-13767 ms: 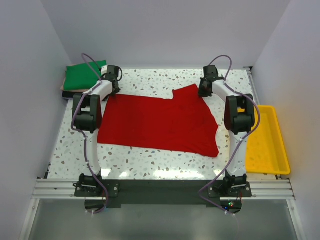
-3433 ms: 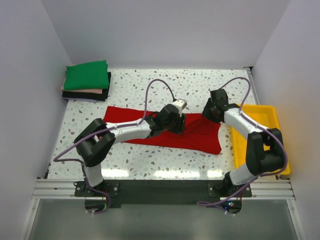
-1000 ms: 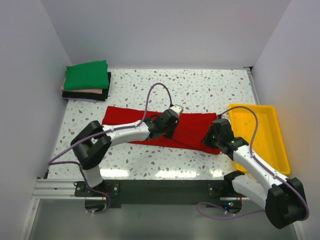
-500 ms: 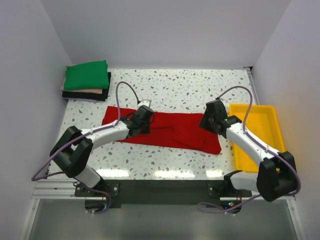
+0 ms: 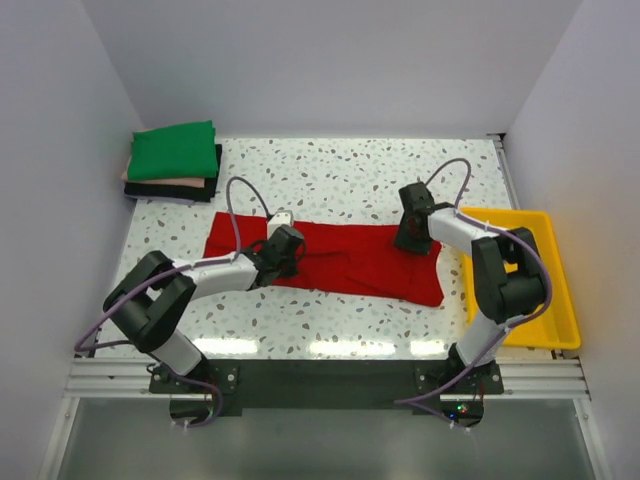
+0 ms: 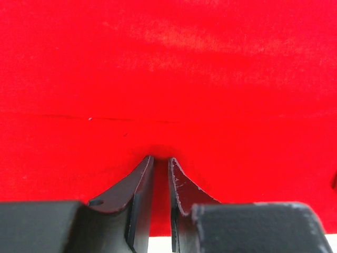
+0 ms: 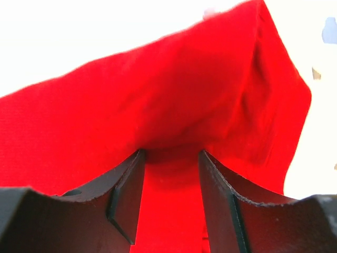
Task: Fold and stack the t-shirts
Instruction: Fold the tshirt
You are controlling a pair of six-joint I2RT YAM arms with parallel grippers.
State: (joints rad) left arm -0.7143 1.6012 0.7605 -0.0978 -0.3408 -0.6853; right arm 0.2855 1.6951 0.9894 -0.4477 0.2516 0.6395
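The red t-shirt (image 5: 350,262) lies folded into a long strip across the middle of the table. My left gripper (image 5: 283,250) is at its near-left part. In the left wrist view the gripper (image 6: 159,157) has its jaws almost together, with red cloth (image 6: 168,63) in the narrow gap. My right gripper (image 5: 407,240) is at the strip's far-right edge. In the right wrist view its jaws are open over the cloth (image 7: 158,95). The green shirt (image 5: 175,150) tops a stack with the pink (image 5: 165,183) and black (image 5: 170,191) ones.
The folded stack sits at the back left corner of the speckled table (image 5: 350,170). A yellow plastic tray (image 5: 562,300) stands along the right edge. White walls close in the left, back and right sides.
Over the earlier frames the spread shirt was folded into a strip. In the last half second my left gripper shifted slightly nearer and my right gripper moved a little left along the far-right edge.
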